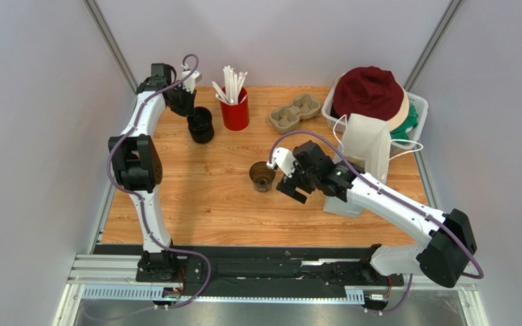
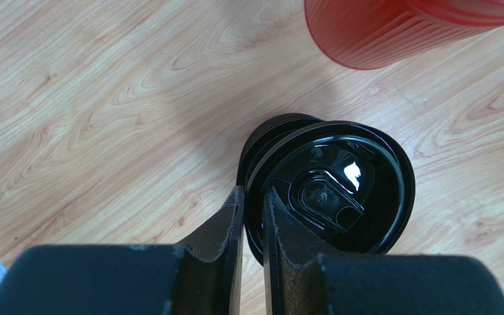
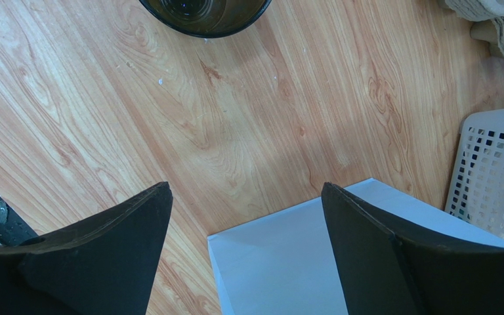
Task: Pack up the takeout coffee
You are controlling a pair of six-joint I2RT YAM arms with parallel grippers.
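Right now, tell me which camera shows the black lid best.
The left wrist view: the black lid is large and close, sip opening clear, its rim pinched in the left tool. The top external view shows only a small dark shape beside the red cup. The right wrist view misses it.

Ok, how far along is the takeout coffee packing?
Nothing looks finished: the brown cup stands uncovered mid-table. In hand: the left fingers pinch a black lid by its rim, at the black stack. The right fingers are open, empty, near the cup. Left: lid onto cup, then probably into the cardboard carrier.
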